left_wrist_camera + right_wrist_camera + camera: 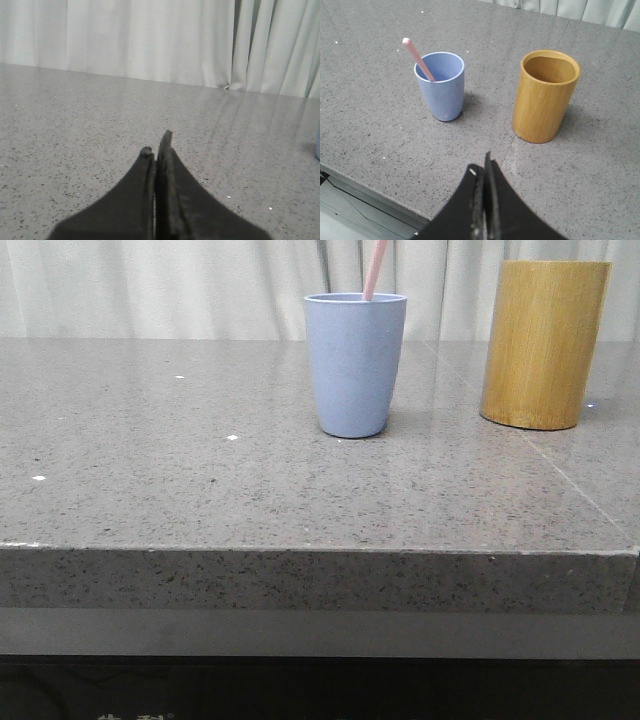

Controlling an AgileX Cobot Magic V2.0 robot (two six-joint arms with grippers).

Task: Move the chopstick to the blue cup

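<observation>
Both grippers have their black fingers pressed together with nothing between them. Right gripper (486,162) hangs above the near edge of the speckled grey stone table (365,125), its 2 dark fingers meeting in a thin seam; the left gripper (157,142) sits low over a bare stretch of the same table, its tips touching as well, one finger reaching slightly past the other.

Beyond the right gripper stand 2 vessels, well apart from each other. On the robot's left of the pair is the matte light blue-grey handleless cup (355,365), upright, tapering to a rounded base. Inside it leans a thin pale pink chopstick (418,59) — its lower end is down in the cup, and its rounded upper end slants out over the rim. Only 1 stick can be made out; in the front view its top runs out of the picture.

On the robot's right of the pair is the taller yellow-brown bamboo cylinder (543,343), upright, with nothing seen inside it from the right wrist view.

Farthest back, a pale pleated curtain (150,285) hangs behind the table — it fills the background.
</observation>
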